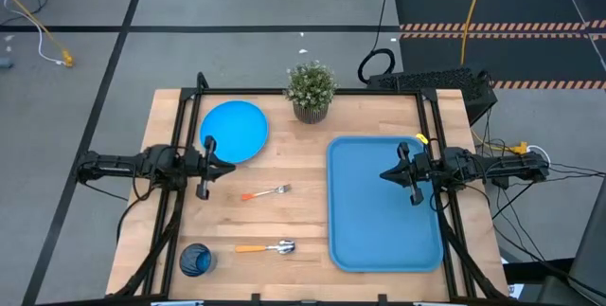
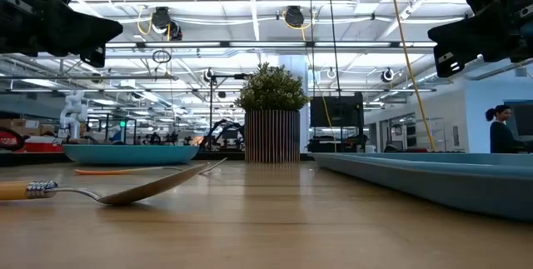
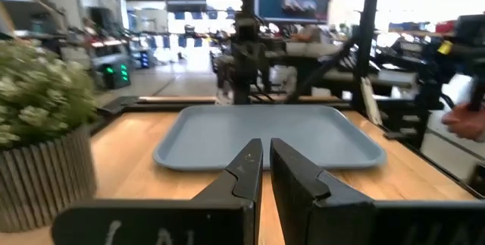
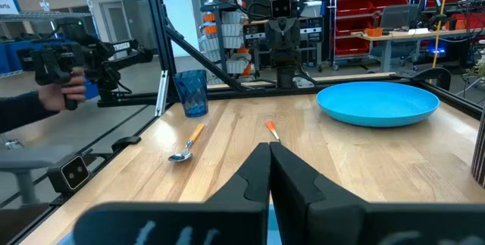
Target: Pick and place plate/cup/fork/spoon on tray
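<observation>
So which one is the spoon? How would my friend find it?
Start at the big blue tray on the right side of the wooden table. Look to its left, near the front edge, beside the small dark blue cup. The spoon lies there: it has a yellow-orange handle and a rounded silver bowl, while the fork farther back has a redder handle and tines.

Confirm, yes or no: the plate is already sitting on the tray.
No. In the high view the plate lies on the bare wood near the left gripper, well apart from the tray, which holds nothing.
</observation>
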Action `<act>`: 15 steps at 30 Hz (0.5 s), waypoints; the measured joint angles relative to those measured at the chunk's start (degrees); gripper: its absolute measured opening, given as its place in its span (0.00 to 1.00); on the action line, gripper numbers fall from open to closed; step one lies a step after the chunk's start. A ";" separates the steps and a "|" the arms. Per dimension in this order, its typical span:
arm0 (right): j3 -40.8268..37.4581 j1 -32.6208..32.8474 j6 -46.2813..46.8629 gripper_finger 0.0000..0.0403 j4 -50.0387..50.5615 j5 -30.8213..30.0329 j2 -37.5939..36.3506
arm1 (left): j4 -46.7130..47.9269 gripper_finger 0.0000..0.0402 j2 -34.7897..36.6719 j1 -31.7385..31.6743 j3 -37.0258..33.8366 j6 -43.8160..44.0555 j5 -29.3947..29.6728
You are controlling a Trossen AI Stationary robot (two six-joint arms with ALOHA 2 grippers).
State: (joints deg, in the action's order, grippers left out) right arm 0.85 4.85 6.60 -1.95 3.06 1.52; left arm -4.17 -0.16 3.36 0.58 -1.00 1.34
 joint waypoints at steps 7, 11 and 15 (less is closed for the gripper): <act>0.01 0.01 0.02 0.00 -0.02 0.01 0.02 | -6.67 0.08 0.00 -0.90 0.00 2.87 7.73; -0.01 -0.01 1.63 0.00 -5.73 0.08 0.01 | -9.61 0.08 0.00 -1.21 0.00 4.15 8.95; -0.01 -0.01 3.16 0.00 -14.29 0.08 0.02 | -8.04 0.08 0.00 -1.21 0.00 4.92 8.81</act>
State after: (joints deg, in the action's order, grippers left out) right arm 0.84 4.84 9.76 -16.23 3.14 1.54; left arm -12.21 -0.16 2.15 0.58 3.92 10.15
